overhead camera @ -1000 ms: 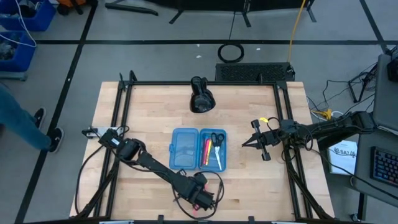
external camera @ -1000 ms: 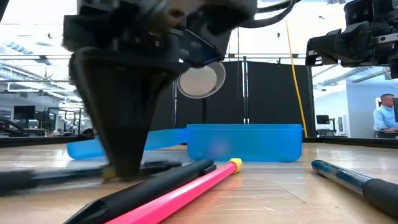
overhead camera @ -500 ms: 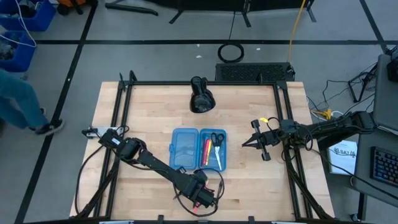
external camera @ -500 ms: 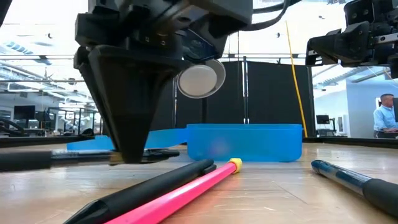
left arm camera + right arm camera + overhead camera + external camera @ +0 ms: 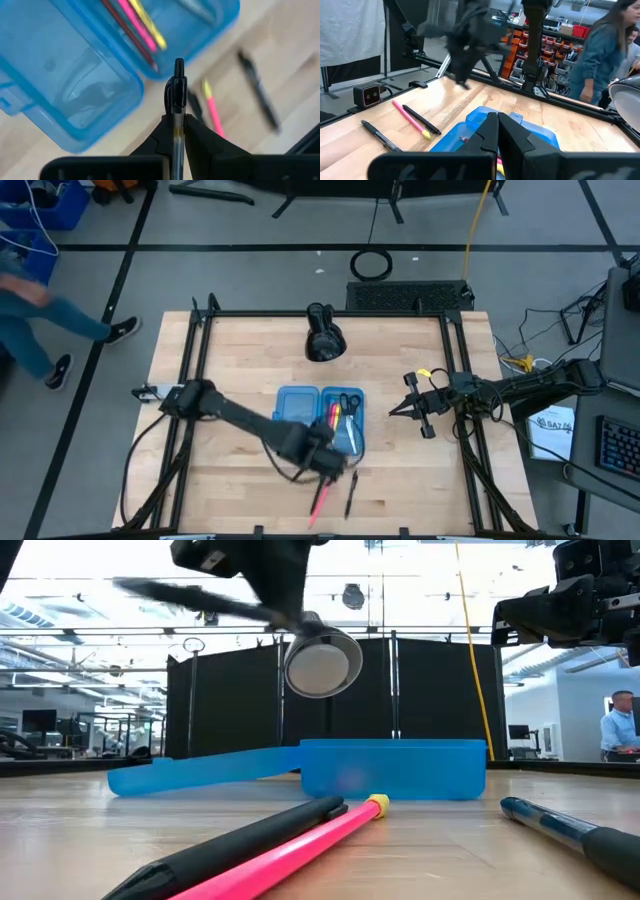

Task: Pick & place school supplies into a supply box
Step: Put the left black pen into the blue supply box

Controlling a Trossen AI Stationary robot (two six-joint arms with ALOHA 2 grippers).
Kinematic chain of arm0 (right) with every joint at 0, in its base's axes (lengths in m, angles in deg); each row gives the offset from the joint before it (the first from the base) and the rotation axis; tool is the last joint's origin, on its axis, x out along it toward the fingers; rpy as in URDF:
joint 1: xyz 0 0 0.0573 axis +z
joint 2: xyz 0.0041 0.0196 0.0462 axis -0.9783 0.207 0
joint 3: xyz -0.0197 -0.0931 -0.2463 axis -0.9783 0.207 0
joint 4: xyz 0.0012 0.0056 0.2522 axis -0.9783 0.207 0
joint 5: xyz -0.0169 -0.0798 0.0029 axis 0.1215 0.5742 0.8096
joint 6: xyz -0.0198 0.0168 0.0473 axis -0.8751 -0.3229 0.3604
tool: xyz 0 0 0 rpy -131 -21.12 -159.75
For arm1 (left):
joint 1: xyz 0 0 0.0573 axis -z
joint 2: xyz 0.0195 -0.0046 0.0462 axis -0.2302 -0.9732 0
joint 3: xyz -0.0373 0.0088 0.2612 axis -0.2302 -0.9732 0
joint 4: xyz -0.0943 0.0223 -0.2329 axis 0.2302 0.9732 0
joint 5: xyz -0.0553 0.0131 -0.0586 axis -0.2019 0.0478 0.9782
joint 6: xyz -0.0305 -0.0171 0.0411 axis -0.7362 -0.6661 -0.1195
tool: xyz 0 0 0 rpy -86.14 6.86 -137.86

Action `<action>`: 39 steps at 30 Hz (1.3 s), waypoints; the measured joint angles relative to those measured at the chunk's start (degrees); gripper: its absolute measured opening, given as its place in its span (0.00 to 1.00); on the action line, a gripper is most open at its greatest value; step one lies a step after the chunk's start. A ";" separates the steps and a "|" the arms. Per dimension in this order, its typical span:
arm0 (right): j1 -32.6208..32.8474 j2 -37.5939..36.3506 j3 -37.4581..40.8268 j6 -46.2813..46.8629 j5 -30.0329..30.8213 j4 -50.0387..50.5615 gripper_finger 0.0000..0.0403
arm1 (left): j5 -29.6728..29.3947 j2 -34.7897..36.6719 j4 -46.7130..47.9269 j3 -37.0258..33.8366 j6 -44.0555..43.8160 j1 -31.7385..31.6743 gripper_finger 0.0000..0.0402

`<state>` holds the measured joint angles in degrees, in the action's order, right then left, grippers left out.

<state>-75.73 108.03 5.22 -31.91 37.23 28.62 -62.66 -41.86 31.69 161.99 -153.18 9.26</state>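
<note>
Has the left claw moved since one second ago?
Yes. The left claw, shut on a pen, rose off the table and moved toward the supply box, now near its front edge.

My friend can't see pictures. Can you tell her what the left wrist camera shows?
The left gripper is shut on a black pen above the open blue supply box. One half holds pink, yellow and red pens; the other looks empty. A pink pen and two black pens lie blurred on the wooden table.
</note>
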 joint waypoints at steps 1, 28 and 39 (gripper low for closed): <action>0.00 0.00 0.01 0.00 0.00 0.02 0.00 | -0.31 0.75 -0.15 0.00 -0.55 -0.91 0.08; 0.00 0.13 0.01 0.00 -0.20 0.87 0.00 | 0.76 -7.76 -14.12 -0.65 1.21 -19.32 0.08; 0.00 0.09 -0.01 0.00 -0.20 0.87 0.00 | -0.26 -9.40 -12.22 -2.99 -1.91 -19.38 0.07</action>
<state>-75.73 108.12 5.22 -31.91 37.03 29.50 -62.92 -51.26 19.48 159.00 -155.09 -10.13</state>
